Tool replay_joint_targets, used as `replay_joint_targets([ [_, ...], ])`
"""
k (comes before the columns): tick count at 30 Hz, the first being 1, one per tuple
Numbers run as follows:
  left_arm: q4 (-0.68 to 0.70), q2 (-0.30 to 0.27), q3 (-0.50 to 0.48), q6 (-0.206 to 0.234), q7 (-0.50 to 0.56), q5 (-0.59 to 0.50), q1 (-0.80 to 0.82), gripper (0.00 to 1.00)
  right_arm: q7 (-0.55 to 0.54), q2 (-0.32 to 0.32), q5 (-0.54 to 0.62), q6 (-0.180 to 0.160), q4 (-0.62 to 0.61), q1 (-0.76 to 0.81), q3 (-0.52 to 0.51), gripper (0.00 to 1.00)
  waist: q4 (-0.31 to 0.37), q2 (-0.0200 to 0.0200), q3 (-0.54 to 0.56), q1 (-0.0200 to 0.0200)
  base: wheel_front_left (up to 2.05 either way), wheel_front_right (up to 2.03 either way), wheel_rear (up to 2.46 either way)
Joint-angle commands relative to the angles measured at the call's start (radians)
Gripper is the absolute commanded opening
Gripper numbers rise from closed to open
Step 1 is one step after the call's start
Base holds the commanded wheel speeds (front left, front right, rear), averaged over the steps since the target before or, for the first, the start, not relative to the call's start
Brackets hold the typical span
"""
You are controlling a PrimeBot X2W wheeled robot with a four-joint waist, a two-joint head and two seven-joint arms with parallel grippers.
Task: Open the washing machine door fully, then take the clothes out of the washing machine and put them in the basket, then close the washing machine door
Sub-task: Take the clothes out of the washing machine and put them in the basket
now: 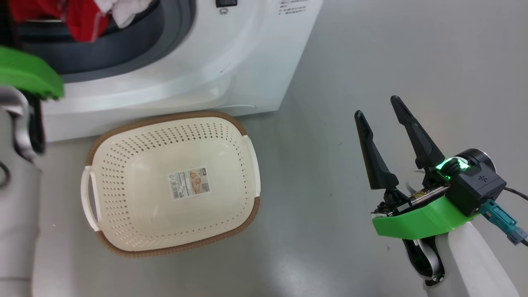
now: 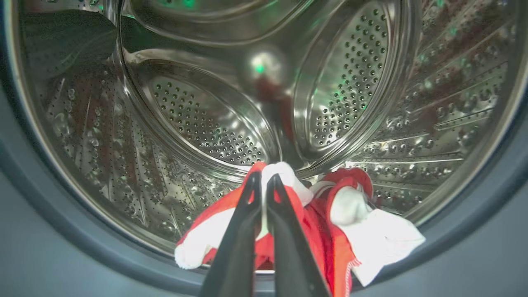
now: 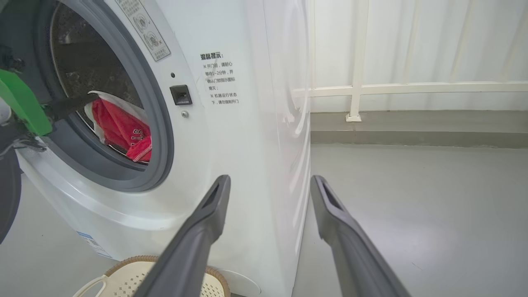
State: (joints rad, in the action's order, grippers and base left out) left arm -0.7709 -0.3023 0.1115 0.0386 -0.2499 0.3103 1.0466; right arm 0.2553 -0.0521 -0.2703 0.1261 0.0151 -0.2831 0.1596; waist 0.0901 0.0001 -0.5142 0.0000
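Left gripper point(image 2: 264, 185) pinches red-and-white fabric clothes point(image 2: 371, 235) at steel drum's point(image 2: 206, 123) front edge, for pulling out | right gripper point(image 1: 377, 107) spread, empty | cream perforated basket point(image 1: 165, 117) set below to receive

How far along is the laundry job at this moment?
Done: the washing machine stands open. In hand: the left gripper is shut on the clothes at the mouth of the drum. Left: the basket is empty, and the machine must be closed afterwards.
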Motion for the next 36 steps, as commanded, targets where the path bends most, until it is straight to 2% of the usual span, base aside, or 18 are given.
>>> replay_joint_targets([
  [1,0.067,-0.036,-0.034,0.013,-0.012,-0.002,-0.059,0.0,0.006,0.002,0.013,0.005,-0.027,0.028,0.013,1.0,-0.017,-0.0001,0.023,0.0,0.0,0.0,0.0],
  [10,0.276,0.006,-0.077,0.023,-0.012,-0.015,-0.256,0.0,0.006,0.002,0.007,0.005,-0.027,0.054,0.005,1.0,-0.04,-0.0001,0.089,0.0,0.0,0.0,0.0],
  [21,0.456,0.041,-0.101,0.031,-0.012,-0.018,-0.427,0.0,0.006,0.002,-0.002,0.005,-0.023,0.087,-0.003,1.0,-0.051,-0.0001,0.164,0.0,0.0,0.0,0.0],
  [36,0.714,0.089,-0.079,0.06,0.012,-0.007,-0.649,0.0,0.006,0.002,-0.009,0.005,-0.022,0.127,-0.015,1.0,-0.072,-0.0001,0.247,0.0,0.0,0.0,0.0],
])
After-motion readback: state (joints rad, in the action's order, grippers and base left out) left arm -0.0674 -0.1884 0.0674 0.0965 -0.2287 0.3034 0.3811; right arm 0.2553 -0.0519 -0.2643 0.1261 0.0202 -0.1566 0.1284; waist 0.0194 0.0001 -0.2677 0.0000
